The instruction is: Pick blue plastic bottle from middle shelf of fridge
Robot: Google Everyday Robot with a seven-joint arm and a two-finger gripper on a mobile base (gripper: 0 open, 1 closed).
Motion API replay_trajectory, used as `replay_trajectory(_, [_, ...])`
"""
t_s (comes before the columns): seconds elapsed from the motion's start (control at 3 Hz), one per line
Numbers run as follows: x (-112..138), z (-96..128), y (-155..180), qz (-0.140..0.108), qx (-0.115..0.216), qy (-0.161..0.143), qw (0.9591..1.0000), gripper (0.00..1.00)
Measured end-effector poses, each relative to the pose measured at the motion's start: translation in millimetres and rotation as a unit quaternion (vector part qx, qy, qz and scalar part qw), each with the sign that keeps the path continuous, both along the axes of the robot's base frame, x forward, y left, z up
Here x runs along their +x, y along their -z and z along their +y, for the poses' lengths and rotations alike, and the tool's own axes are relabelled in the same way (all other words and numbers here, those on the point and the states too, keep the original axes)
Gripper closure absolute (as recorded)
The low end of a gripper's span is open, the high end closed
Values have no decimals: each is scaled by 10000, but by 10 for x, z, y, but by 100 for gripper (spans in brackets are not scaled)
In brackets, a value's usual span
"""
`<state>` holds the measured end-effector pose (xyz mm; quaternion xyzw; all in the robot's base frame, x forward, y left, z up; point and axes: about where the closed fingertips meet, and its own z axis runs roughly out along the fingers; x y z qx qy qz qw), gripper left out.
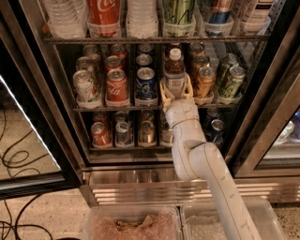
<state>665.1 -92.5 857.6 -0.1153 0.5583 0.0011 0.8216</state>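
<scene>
Middle shelf (123, 108): end effector (176, 89) around bottle (175, 69)

White Coca-Cola script is running down the big red can (103, 10) on the top rack, only part of it showing. The same script is curling across the smaller red can (116, 86) at the front of the middle shelf (93, 109). Just beside it, the blue can (146, 84) is showing the round Pepsi mark. The blue plastic bottle (175, 70) is wearing a pale label whose print cannot be read; the gripper (176, 92) is sitting at its base. Lettering on the other cans is too blurred to read.
</scene>
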Motion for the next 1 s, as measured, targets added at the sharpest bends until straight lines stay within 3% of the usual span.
replay_trajectory(0.67, [-5,15,-181,-318,261,-19,9992,100])
replay_trajectory(1.0, [-5,15,-181,-319,261,-19,9991,100])
